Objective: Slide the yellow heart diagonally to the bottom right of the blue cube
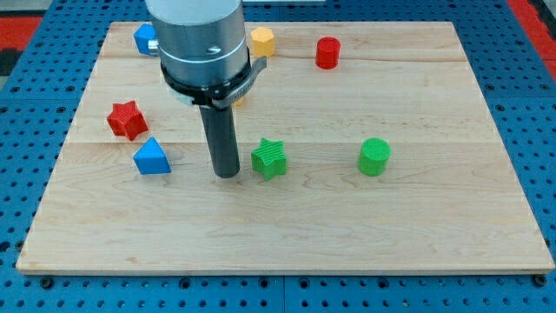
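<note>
My tip (pixel 227 175) rests on the board just left of the green star (pixel 269 158) and right of the blue triangular block (pixel 152 157). A blue block (pixel 144 39), probably the blue cube, sits at the view's top left, partly hidden behind the arm's body. A yellow block (pixel 262 41) with angular sides peeks out at the arm's right edge near the top. I cannot make out a heart shape. A small yellow sliver (pixel 242 94) shows under the arm's ring, mostly hidden.
A red star (pixel 127 119) lies at the left, above the blue triangular block. A red cylinder (pixel 327 53) stands at the top right of centre. A green cylinder (pixel 374 156) stands at the right. The wooden board (pixel 287 243) lies on a blue pegboard.
</note>
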Robot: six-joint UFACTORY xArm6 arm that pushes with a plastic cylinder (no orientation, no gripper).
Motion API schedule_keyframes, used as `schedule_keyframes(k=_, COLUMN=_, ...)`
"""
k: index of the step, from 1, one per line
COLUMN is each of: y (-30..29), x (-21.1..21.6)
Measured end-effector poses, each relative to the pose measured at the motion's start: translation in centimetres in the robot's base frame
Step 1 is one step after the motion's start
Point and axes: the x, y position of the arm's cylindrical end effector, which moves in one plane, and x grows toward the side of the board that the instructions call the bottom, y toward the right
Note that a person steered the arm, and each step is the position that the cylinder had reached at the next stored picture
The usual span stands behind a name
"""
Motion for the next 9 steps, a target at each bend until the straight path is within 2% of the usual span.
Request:
schedule_keyframes(k=4, y=1.3, x=-10.4)
schedule_keyframes(k=6, y=0.2, x=-14.1)
schedule_keyframes(k=7, y=2.8, x=-15.6)
schedule_keyframes(k=9, y=-5.0, x=-17.8)
